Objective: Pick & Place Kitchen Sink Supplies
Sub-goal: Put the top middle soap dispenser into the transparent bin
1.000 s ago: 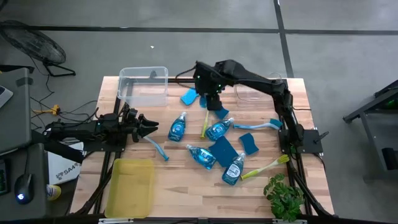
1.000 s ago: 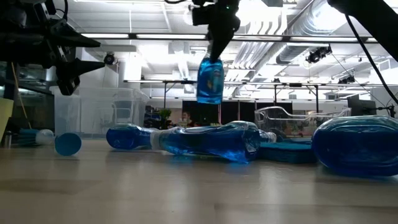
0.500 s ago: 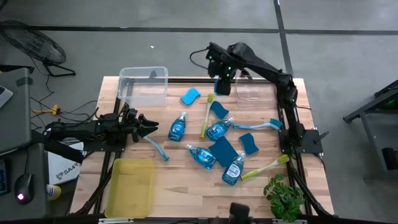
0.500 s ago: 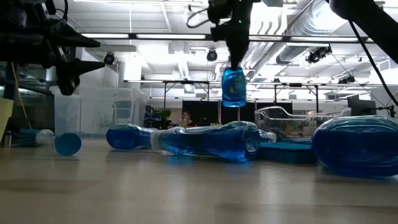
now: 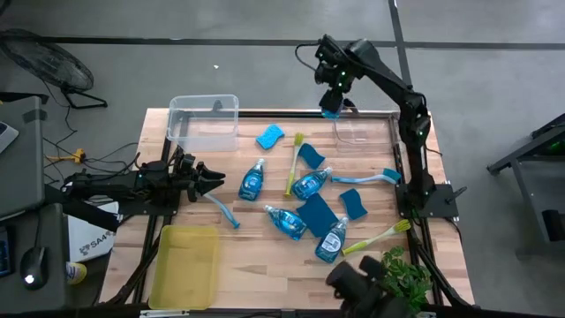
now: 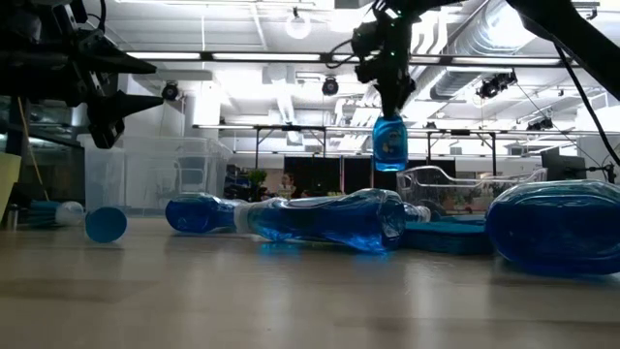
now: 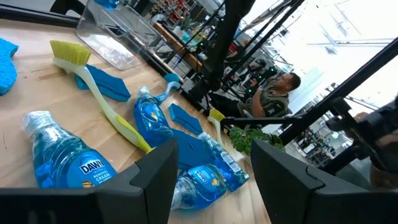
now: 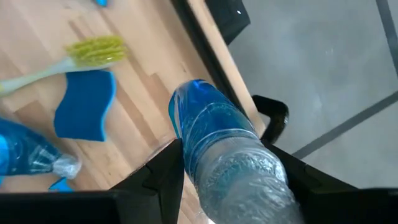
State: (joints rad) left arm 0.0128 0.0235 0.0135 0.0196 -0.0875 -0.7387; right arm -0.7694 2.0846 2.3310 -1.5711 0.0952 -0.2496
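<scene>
One soap bottle [image 5: 330, 105] clamped in right gripper [image 5: 332, 84], hanging cap-up above far table edge [image 5: 265, 112], beside right clear bin [image 5: 360, 129]. Four more bottles, sponges and brushes strewn mid-table. Left gripper [image 5: 212, 179] at left side, fingers apart, empty, near blue-handled brush [image 5: 221, 209]

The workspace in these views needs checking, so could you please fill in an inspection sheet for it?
Surface: wooden table, crowded mid-area.
Job's things: soap bottles, blue sponges and dish brushes lie scattered.
Clutter: two clear bins, yellow tray, plant.
Grippers: right gripper holds a lifted bottle near the far right bin; left gripper empty, jaws open.
Cables: on floor, left.
Surroundings: person beyond the table.
</scene>
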